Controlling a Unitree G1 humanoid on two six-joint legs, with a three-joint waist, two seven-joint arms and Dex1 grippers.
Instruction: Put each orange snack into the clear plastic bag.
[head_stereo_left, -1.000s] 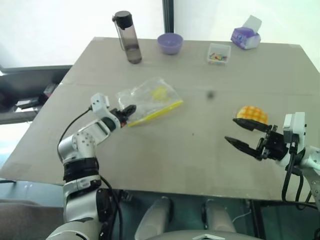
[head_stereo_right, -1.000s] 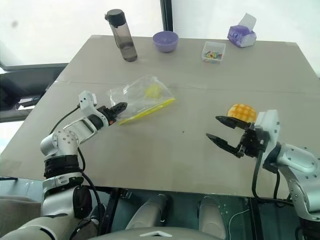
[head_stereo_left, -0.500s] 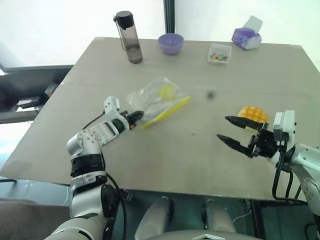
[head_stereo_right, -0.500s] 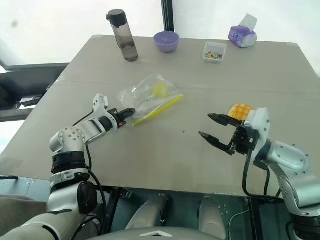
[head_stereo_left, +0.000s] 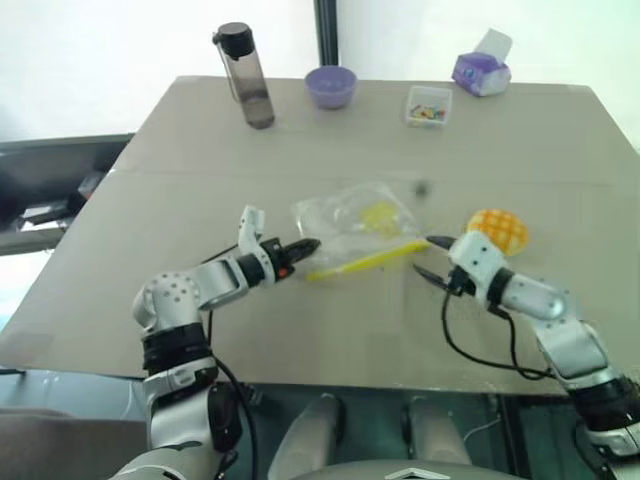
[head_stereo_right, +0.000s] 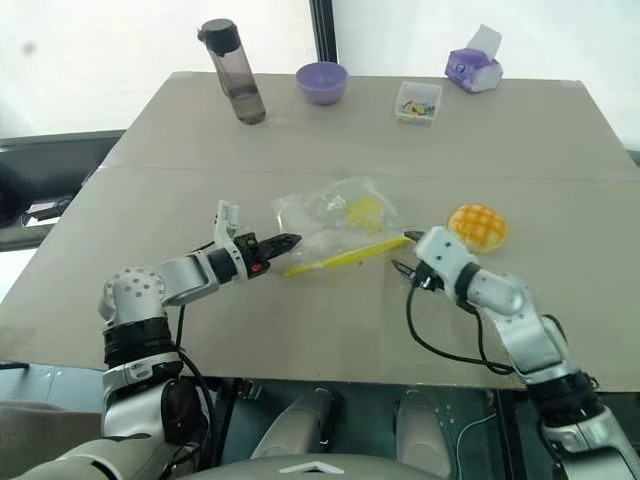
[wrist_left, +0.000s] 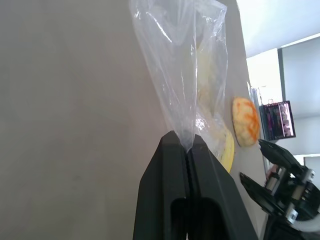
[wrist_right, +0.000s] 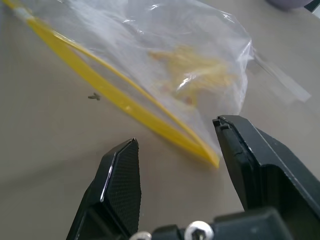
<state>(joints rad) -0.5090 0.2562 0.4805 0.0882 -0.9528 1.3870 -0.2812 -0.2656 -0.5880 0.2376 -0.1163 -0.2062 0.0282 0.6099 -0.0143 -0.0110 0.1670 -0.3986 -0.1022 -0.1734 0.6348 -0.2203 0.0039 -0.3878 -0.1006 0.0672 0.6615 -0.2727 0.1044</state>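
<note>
The left end effector was clamped shut on one end of the clear plastic bag, which lay near the middle of the counter with its yellow strip toward the robot. The right end effector stood with its fingers parted at the strip's other end, gripping nothing. The orange snack sat on the counter just beyond that end effector, outside the bag.
</note>
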